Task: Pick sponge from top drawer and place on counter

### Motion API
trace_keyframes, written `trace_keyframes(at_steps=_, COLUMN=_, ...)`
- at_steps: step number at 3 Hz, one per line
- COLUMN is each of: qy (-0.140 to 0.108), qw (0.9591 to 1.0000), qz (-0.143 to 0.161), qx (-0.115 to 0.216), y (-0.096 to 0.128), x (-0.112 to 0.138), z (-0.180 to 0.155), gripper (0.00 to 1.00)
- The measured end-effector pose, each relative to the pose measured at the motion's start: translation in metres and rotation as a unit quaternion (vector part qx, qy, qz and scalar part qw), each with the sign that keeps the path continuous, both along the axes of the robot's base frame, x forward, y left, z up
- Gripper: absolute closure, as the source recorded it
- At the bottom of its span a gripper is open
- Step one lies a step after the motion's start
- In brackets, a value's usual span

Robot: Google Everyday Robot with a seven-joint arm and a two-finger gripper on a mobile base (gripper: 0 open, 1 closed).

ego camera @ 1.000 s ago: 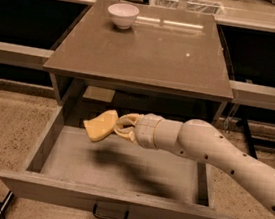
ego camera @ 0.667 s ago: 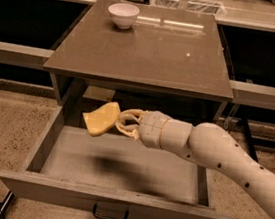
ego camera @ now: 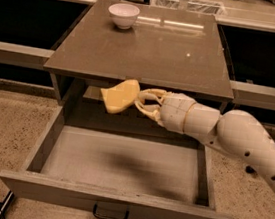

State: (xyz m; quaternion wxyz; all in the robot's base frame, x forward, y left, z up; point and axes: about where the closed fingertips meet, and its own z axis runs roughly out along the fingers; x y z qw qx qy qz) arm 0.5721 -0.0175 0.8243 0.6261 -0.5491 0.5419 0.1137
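The pale yellow sponge (ego camera: 119,96) is held in my gripper (ego camera: 137,101), whose tan fingers are shut on its right end. The sponge hangs in the air above the open top drawer (ego camera: 120,164), level with the front edge of the counter (ego camera: 150,47) and just in front of it. The drawer is pulled fully out, with a bare grey floor and a dark handle (ego camera: 110,213) on its front. My white arm (ego camera: 225,135) reaches in from the right.
A white bowl (ego camera: 123,15) stands on the counter's far left corner. Dark shelving and grey rails run left and right of the counter. The floor is speckled tan. A black cable lies at the lower left.
My gripper has lifted the sponge up out of the drawer, from mid-drawer height to the level of the counter's front edge, and slightly rightward.
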Motion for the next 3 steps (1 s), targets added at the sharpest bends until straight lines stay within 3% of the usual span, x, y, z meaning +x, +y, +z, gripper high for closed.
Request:
trace_keyframes(at_steps=2, qy=0.002, qw=0.9996, qz=-0.027, qx=-0.014, y=-0.026, x=0.053, z=0.054, gripper=1.0)
trace_keyframes(at_steps=3, qy=0.026, qw=0.997, qz=-0.072, qx=-0.01, y=-0.037, x=0.086, z=0.073, gripper=0.81)
